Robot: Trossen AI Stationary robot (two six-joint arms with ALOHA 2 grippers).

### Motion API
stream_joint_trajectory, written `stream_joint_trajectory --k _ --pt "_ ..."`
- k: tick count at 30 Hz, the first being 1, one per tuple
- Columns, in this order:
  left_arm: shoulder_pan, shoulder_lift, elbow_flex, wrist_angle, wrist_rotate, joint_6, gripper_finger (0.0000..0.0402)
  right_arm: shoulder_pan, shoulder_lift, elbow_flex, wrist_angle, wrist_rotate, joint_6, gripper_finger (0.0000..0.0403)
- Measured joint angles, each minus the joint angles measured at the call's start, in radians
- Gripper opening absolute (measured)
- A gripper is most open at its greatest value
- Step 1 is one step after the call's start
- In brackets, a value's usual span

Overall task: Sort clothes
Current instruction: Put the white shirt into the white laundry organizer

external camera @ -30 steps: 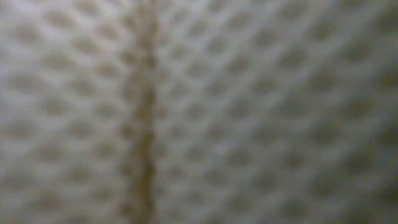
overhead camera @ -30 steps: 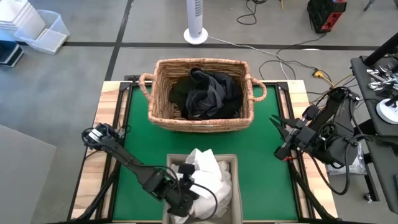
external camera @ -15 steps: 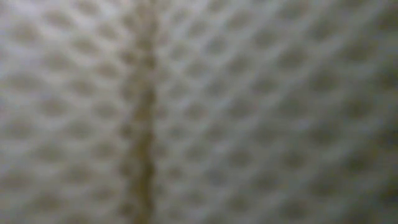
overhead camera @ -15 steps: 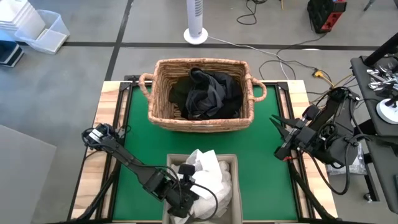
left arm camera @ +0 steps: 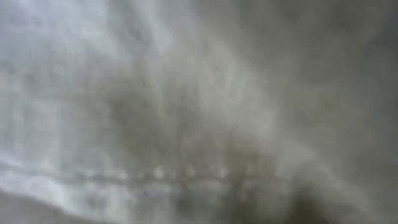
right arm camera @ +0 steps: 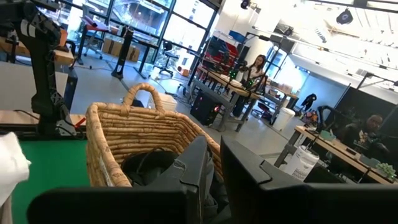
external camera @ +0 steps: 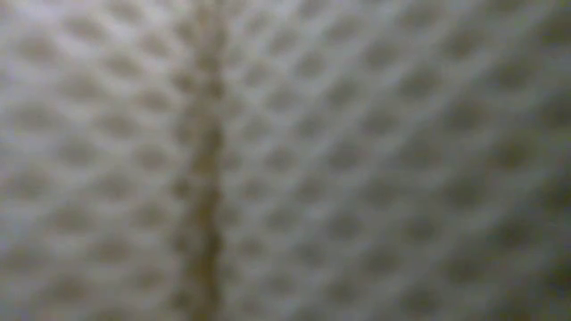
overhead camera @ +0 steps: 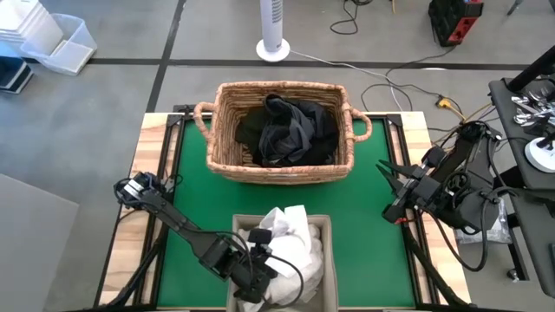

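Your left gripper (overhead camera: pixel 260 276) is buried in the white clothes (overhead camera: pixel 290 243) in the grey bin (overhead camera: pixel 323 227); its jaws can't be read. Dark clothes (overhead camera: pixel 286 130) fill the wicker basket (overhead camera: pixel 277 165). Your right gripper (overhead camera: pixel 382 167) waits, jaws pressed together, at the worktop's (overhead camera: pixel 373 225) right edge.

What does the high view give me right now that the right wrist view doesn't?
Only the high view shows the left gripper down on the white clothes in the grey bin, and the right arm parked at the mat's edge. Only the right wrist view shows people at desks beyond. Both show the wicker basket holding dark clothes.
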Motion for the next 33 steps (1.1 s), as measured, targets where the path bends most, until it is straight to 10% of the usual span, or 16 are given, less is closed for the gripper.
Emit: stream_joint_trajectory --k 17,33 --pt "-0.006 0.0 0.081 -0.053 -0.009 -0.034 0.0189 0.0 0.0 -0.001 -0.001 0.0 0.0 0.0038" --pt "-0.025 0.0 0.284 -0.306 0.023 -0.115 0.0211 0.0 0.0 -0.004 -0.106 0.0 0.112 0.0038"
